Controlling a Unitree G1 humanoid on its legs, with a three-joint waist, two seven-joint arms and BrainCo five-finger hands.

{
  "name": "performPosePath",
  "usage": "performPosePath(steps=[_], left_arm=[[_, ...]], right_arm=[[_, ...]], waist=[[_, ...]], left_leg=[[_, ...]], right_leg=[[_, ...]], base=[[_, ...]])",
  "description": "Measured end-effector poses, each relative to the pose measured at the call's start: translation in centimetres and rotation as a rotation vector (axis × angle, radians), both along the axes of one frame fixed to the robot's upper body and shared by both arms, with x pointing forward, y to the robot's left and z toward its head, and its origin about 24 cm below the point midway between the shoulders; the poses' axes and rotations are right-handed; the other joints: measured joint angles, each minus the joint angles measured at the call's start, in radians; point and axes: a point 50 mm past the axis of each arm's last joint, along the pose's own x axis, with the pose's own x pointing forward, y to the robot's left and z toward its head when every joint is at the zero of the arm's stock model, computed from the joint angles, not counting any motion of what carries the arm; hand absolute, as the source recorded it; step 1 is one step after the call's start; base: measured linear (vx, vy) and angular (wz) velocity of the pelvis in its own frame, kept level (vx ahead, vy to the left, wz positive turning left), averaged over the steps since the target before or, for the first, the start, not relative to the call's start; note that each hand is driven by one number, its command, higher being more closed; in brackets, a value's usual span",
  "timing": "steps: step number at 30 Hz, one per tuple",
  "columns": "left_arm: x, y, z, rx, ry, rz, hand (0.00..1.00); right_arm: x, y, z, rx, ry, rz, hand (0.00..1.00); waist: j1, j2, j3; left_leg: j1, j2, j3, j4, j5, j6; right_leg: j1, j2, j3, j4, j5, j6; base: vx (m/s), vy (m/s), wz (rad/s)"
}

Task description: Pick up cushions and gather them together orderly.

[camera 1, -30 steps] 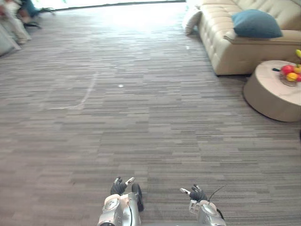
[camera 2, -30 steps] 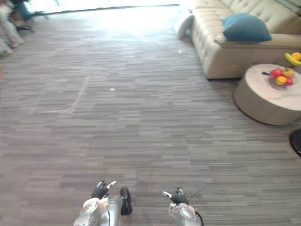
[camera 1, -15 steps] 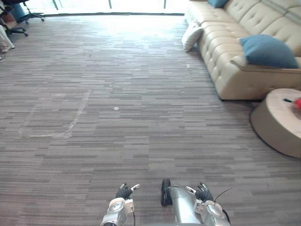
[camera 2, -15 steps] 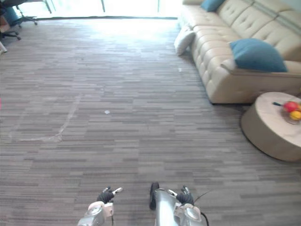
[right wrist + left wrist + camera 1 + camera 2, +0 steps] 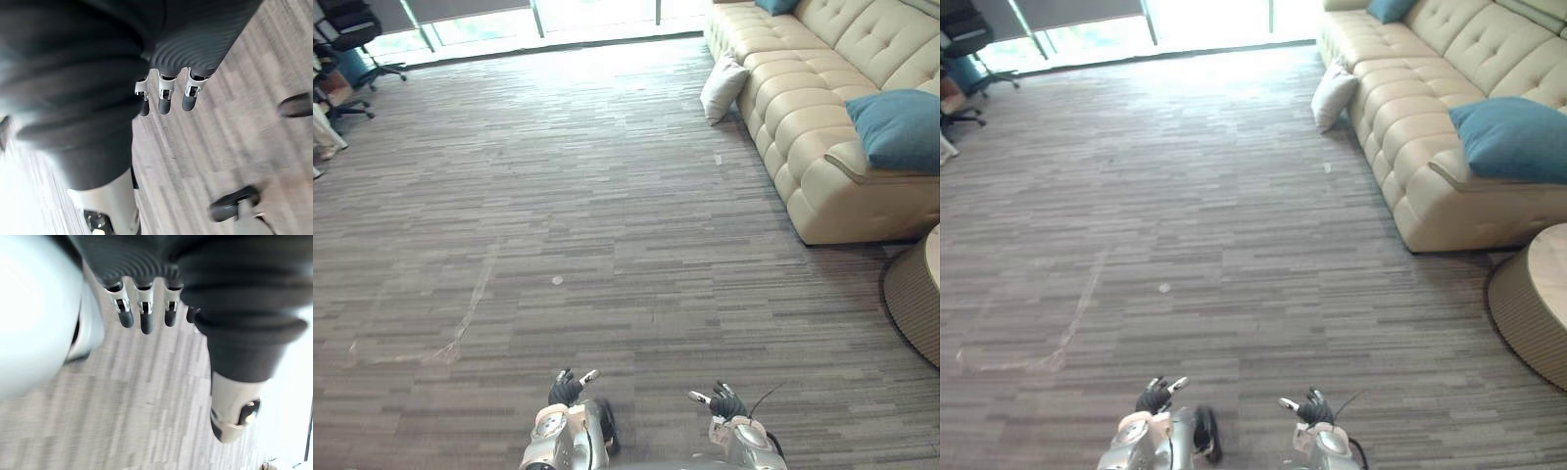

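1. white cushion sits on the floor, leaning against the sofa.
2. big blue cushion lies on the sofa's seat.
3. left hand and right hand hang well apart from the sofa, fingers loose and straight, both empty.

Sofa runs along right side, near to far. Near cushion sits on sofa's near end; far cushion on seat at far end. Floor cushion is on floor, leaning vs sofa's left face, toward far end. Round table at right edge, nearer than sofa. Office chair far left, by windows. Left hand & right hand at near edge, centre, side by side, apart.
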Motion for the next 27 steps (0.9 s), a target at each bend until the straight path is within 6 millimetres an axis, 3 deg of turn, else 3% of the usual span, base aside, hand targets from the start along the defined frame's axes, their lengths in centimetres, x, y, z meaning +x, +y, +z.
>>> performPosePath(steps=[1,2,3,4,5,6,8,9,11,14,15,16,17,18,19,20,21,22,23,24,25,27], left_arm=[[-0.1,0.6,-0.1,0.015,0.007,-0.002,0.0],[-0.1,0.7,-0.1,0.018,0.009,-0.002,0.0],[-0.1,0.8,0.0,0.022,0.009,-0.008,0.0],[-0.2,0.8,-0.1,0.025,0.019,-0.014,0.0],[-0.2,0.8,-0.1,0.025,0.019,-0.014,0.0],[-0.4,0.7,-0.5,0.021,0.049,-0.016,0.0],[-0.8,0.1,-0.8,0.012,0.076,-0.039,0.0],[-0.9,-0.3,-0.9,0.011,0.083,-0.057,0.0],[-0.8,-0.3,-0.9,0.01,0.083,-0.058,0.0],[-1.0,-0.9,-1.1,-0.007,0.098,-0.067,0.0],[-1.2,-1.3,-1.2,-0.013,0.105,-0.082,0.0],[-1.5,-1.8,-1.4,-0.023,0.121,-0.106,0.0],[-1.6,-1.8,-1.4,-0.026,0.122,-0.104,0.0],[-1.5,-2.0,-1.4,-0.028,0.121,-0.11,0.0],[-1.4,-2.0,-1.4,-0.027,0.121,-0.111,0.0],[-1.4,-1.9,-1.4,-0.025,0.12,-0.11,0.0],[-1.4,-1.6,-1.3,-0.022,0.112,-0.099,0.0],[-1.2,-1.6,-1.2,-0.02,0.103,-0.098,0.0],[-1.0,-1.3,-1.0,-0.014,0.085,-0.089,0.0],[-0.8,-1.3,-0.8,-0.013,0.069,-0.089,0.0],[-0.6,-1.4,-0.7,-0.011,0.06,-0.095,0.0],[-0.1,-1.3,-0.1,-0.004,0.02,-0.091,0.0]], right_arm=[[-0.4,0.5,-0.1,0.012,0.007,-0.002,0.0],[-0.5,0.5,-0.2,0.014,0.01,-0.006,0.0],[-1.0,0.6,-0.4,0.015,0.025,-0.008,0.0],[-1.8,0.6,-0.7,0.017,0.048,-0.012,0.0],[-1.8,0.6,-0.7,0.017,0.048,-0.012,0.0],[-1.7,0.7,-0.6,0.02,0.041,-0.002,0.0],[-1.2,0.0,-0.1,-0.003,0.001,-0.003,0.0],[-0.8,-0.5,0.2,-0.016,-0.025,-0.003,0.0],[-0.3,-0.7,0.5,-0.023,-0.046,-0.003,0.0],[-0.4,-1.3,0.5,-0.028,-0.049,-0.023,0.0],[-0.9,-1.6,0.3,-0.033,-0.03,-0.03,0.0],[-0.9,-2.5,0.3,-0.057,-0.018,-0.025,0.0],[-0.9,-2.6,0.2,-0.058,-0.014,-0.025,0.0],[-0.8,-2.8,0.3,-0.06,-0.013,-0.027,0.0],[-0.7,-2.9,0.3,-0.064,-0.013,-0.028,0.0],[-0.6,-3.0,0.4,-0.065,-0.015,-0.027,0.0],[-0.5,-2.8,0.3,-0.06,-0.014,-0.028,0.0],[-0.5,-2.6,0.3,-0.054,-0.014,-0.027,0.0],[-0.4,-1.8,0.2,-0.034,-0.009,-0.021,0.0],[-0.2,-1.1,0.1,-0.021,-0.009,-0.004,0.0],[-0.2,-0.8,0.0,-0.015,-0.002,0.001,0.0],[-0.4,-0.4,-0.1,-0.007,0.016,0.018,0.0]], waist=[[-0.005,-0.041,-0.03],[-0.009,-0.052,-0.036],[-0.009,-0.076,-0.034],[-0.013,-0.093,-0.025],[-0.013,-0.093,-0.025],[-0.019,-0.074,-0.012],[-0.024,-0.039,-0.003],[-0.028,-0.023,-0.001],[-0.05,-0.029,0.006],[-0.078,-0.038,0.006],[-0.082,-0.044,0.001],[-0.077,-0.006,-0.011],[-0.077,0.0,-0.014],[-0.085,0.011,-0.009],[-0.089,0.029,0.002],[-0.087,0.036,0.007],[-0.075,0.044,0.016],[-0.068,0.046,0.019],[-0.054,0.035,0.023],[-0.05,0.033,0.02],[-0.049,0.032,0.019],[-0.031,0.026,0.017]], left_leg=[[0.004,-0.033,0.021,0.012,-0.041,0.035],[0.005,-0.042,0.03,0.026,-0.055,0.042],[0.04,-0.071,0.038,0.055,-0.114,0.052],[0.124,-0.102,0.043,0.042,-0.168,0.063],[0.124,-0.102,0.043,0.042,-0.168,0.063],[0.258,-0.117,0.043,0.011,-0.243,0.056],[0.358,-0.115,0.046,-0.031,-0.288,0.058],[0.426,-0.117,0.044,-0.075,-0.319,0.055],[0.506,-0.119,0.011,-0.108,-0.349,0.051],[0.636,-0.12,-0.062,-0.181,-0.388,0.043],[0.683,-0.126,-0.098,-0.199,-0.391,0.042],[0.69,-0.093,-0.128,-0.172,-0.374,0.017],[0.675,-0.082,-0.141,-0.137,-0.359,-0.009],[0.616,-0.07,-0.193,0.02,-0.315,-0.049],[0.517,-0.039,-0.232,0.267,-0.223,-0.118],[0.469,-0.024,-0.25,0.38,-0.157,-0.153],[0.352,0.022,-0.251,0.643,-0.135,-0.169],[0.32,0.033,-0.242,0.704,-0.137,-0.163],[0.226,0.049,-0.21,0.815,-0.167,-0.113],[0.148,0.066,-0.172,0.815,-0.188,-0.079],[0.116,0.078,-0.146,0.791,-0.196,-0.066],[0.024,0.099,-0.032,0.545,-0.231,-0.033]], right_leg=[[-0.023,-0.048,0.019,0.049,0.008,0.016],[-0.039,-0.062,0.027,0.084,0.016,0.031],[-0.096,-0.085,0.053,0.269,0.062,0.094],[-0.211,-0.094,0.085,0.58,0.198,0.128],[-0.211,-0.094,0.085,0.58,0.198,0.128],[-0.368,-0.077,0.085,0.909,0.207,0.11],[-0.484,-0.052,0.041,0.968,0.145,0.087],[-0.582,-0.042,-0.022,0.935,0.11,0.065],[-0.663,-0.041,-0.113,0.784,0.087,0.031],[-0.724,-0.012,-0.154,0.477,0.154,0.018],[-0.728,-0.008,-0.15,0.42,0.267,-0.047],[-0.716,-0.004,-0.175,0.46,0.217,-0.091],[-0.714,-0.005,-0.181,0.475,0.194,-0.097],[-0.682,-0.012,-0.197,0.492,0.143,-0.1],[-0.605,-0.003,-0.216,0.453,0.113,-0.102],[-0.566,0.003,-0.221,0.426,0.108,-0.103],[-0.468,0.029,-0.221,0.358,0.1,-0.115],[-0.437,0.036,-0.216,0.338,0.096,-0.12],[-0.34,0.042,-0.195,0.269,0.077,-0.118],[-0.272,0.04,-0.188,0.21,0.063,-0.109],[-0.243,0.039,-0.184,0.186,0.054,-0.109],[-0.157,0.021,-0.147,0.114,0.032,-0.082]], base=[[0.78,0.34,-0.51],[0.77,0.352,-0.1],[0.73,0.342,-0.04],[0.71,0.331,-0.02],[0.77,0.301,-0.15],[0.6,0.202,-0.2],[0.49,0.162,-0.24],[0.61,0.161,0.09],[0.64,0.088,0.5],[0.69,-0.078,0.79],[0.79,-0.138,0.62],[0.78,-0.146,0.5],[0.76,-0.18,0.39],[0.74,-0.217,0.44],[0.73,-0.224,0.43],[0.69,-0.177,0.11],[0.52,-0.102,-0.12],[0.59,-0.082,-0.38],[0.53,-0.051,-0.38],[0.48,-0.039,-0.34],[0.53,0.001,-0.28],[0.51,0.059,-0.45]])
